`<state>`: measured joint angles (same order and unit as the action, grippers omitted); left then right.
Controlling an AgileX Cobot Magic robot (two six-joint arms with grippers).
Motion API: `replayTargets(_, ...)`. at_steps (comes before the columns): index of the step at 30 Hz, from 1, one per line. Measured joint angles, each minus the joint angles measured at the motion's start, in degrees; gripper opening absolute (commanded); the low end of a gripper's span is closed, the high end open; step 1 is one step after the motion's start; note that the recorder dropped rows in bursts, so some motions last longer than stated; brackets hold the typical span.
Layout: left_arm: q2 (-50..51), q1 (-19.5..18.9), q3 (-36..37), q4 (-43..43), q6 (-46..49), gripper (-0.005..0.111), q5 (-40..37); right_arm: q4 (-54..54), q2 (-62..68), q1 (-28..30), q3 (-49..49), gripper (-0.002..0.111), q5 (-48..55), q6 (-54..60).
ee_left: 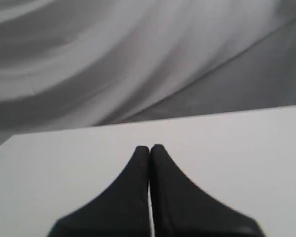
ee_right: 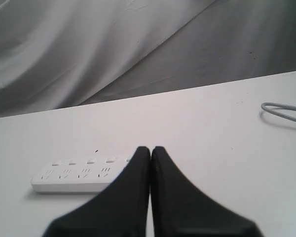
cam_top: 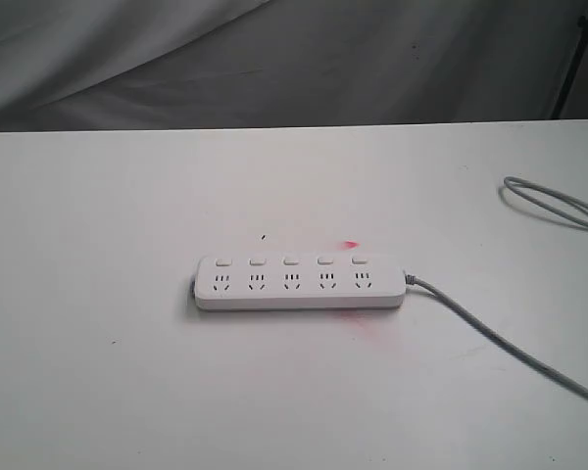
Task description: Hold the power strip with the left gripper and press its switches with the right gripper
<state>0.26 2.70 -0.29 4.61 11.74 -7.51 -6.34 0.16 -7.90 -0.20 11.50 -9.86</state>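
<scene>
My left gripper (ee_left: 149, 148) and my right gripper (ee_right: 150, 149) are both closed and empty. The power strip (cam_top: 301, 283) lies flat on the table (cam_top: 98, 372), apparently untouched.

The left gripper (ee_left: 149, 148) has two matte black fingers (ee_left: 130, 192), broad at the base and curving in to narrow rounded tips. The right gripper (ee_right: 150, 149) has the same shape, smooth and dull black from base to tip
</scene>
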Motion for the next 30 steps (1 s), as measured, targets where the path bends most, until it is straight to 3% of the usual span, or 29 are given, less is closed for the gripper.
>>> replayTargets(8, 0.00, 0.00, 0.00, 9.04, -1.91, 0.000, 14.77, 0.00, 0.00, 0.00, 0.00, 0.000, 0.00, 0.00)
replayTargets(14, 0.00, 0.00, 0.00, 16.79, -8.95, 0.000, 17.02, 0.00, 0.00, 0.00, 0.00, 0.000, 0.00, 0.00)
replayTargets(18, 0.00, 0.00, -0.67, 20.17, -15.46, 0.000, 8.40, 0.00, 0.00, 0.00, 0.00, 0.000, 0.00, 0.00)
replayTargets(22, -0.10, 0.00, -6.22, 20.75, -16.70, 0.000, -1.78, 0.00, 0.00, 0.00, 0.00, 0.000, 0.00, 0.00)
replayTargets(27, 1.41, 0.00, -15.12, 20.88, -11.74, 0.000, -10.73, 0.00, 0.00, 0.00, 0.00, 0.000, 0.00, 0.00)
replayTargets(30, 7.90, 0.00, -21.66, 21.15, -5.35, 0.000, -18.42, 0.00, 0.00, 0.00, 0.00, 0.000, 0.00, 0.00)
